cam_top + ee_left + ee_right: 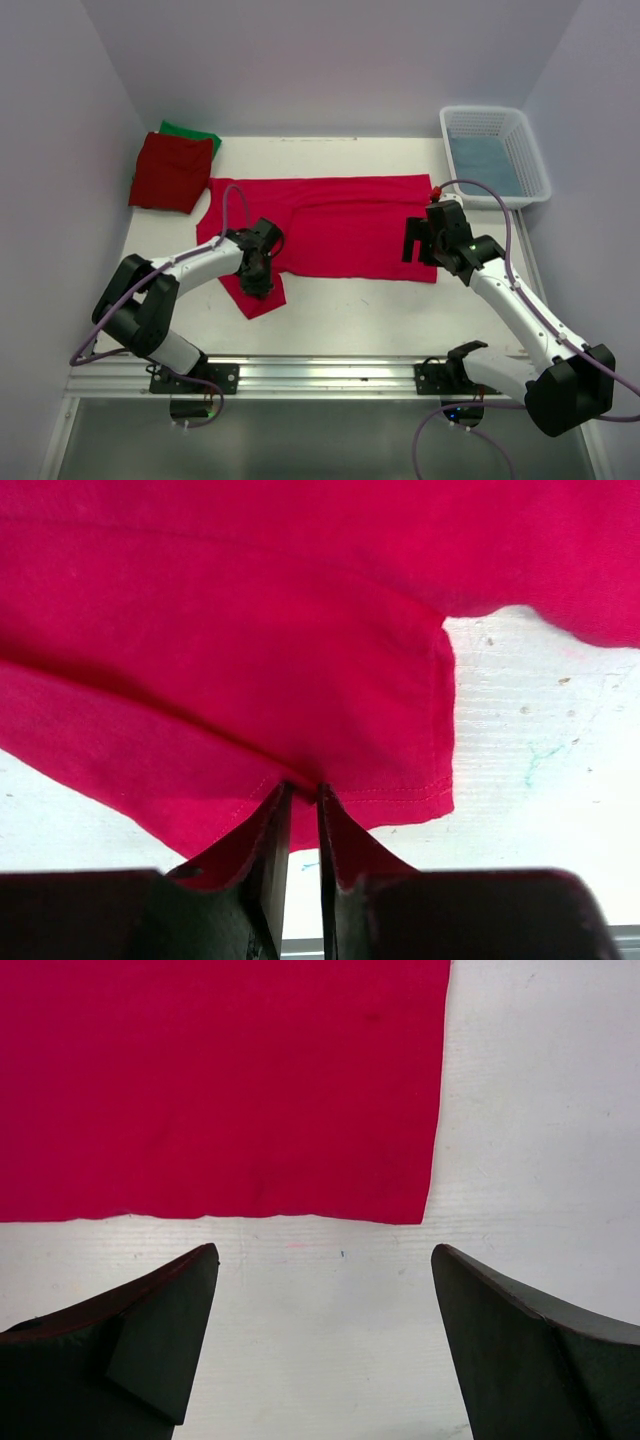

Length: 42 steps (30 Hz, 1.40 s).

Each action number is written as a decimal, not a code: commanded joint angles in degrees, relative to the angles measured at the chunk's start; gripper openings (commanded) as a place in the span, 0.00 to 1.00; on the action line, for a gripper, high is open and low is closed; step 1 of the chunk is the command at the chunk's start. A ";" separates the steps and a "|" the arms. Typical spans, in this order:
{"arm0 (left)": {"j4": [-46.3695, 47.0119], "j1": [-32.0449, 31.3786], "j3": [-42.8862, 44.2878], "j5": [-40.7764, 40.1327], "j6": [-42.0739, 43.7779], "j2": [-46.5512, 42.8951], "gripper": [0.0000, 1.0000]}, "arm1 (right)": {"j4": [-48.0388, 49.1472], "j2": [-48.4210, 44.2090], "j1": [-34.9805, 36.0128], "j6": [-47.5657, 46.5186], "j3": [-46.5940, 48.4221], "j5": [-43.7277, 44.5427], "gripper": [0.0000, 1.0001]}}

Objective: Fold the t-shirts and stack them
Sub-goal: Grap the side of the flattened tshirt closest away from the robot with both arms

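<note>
The pink shirt [340, 225] lies spread across the middle of the surface [360, 315]. The left jaws are closing on the hem of its near-left sleeve [350, 730], likely to fold it inward. The right jaws stand wide apart, empty, just near of its near-right corner, poised to take it. At far left a folded dark red shirt [170, 172] sits on a green shirt [195, 133], apparently the stack to join.

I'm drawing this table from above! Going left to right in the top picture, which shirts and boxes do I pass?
dark red t-shirt → bright pink t-shirt → white basket
</note>
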 commanded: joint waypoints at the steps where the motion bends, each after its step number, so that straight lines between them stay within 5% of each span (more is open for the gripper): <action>1: 1.51 -0.36 -1.18 0.52 -1.22 -0.03 0.17 | -0.26 -0.27 0.30 0.44 0.10 0.81 0.91; 11: 1.24 -0.36 -2.15 -0.54 -1.84 -0.12 0.27 | -0.52 -1.24 0.21 0.53 0.01 0.81 0.91; 14: 1.51 -0.36 -2.23 -0.36 -1.75 -0.12 0.13 | -0.70 -1.33 0.21 0.61 0.02 0.90 0.89; 15: 1.51 -0.36 -2.15 -0.36 -1.75 -0.29 0.00 | -0.70 -1.33 0.30 0.61 0.01 0.98 0.89; 25: -0.95 -0.44 -0.13 -0.80 -2.45 -4.68 0.00 | -0.52 -0.80 0.21 0.52 -0.07 1.07 0.77; 27: -2.87 -0.71 1.62 -0.98 -2.71 -7.48 0.00 | -1.14 0.07 0.12 1.48 -0.25 2.56 0.78; 30: -5.68 -1.23 3.82 -1.68 -2.98 -11.96 0.00 | -3.86 2.27 0.21 4.29 -0.43 7.92 0.99; 42: -11.50 -1.41 12.18 -5.81 -1.75 -26.38 0.00 | -0.08 2.98 -2.78 22.21 -9.83 15.12 0.98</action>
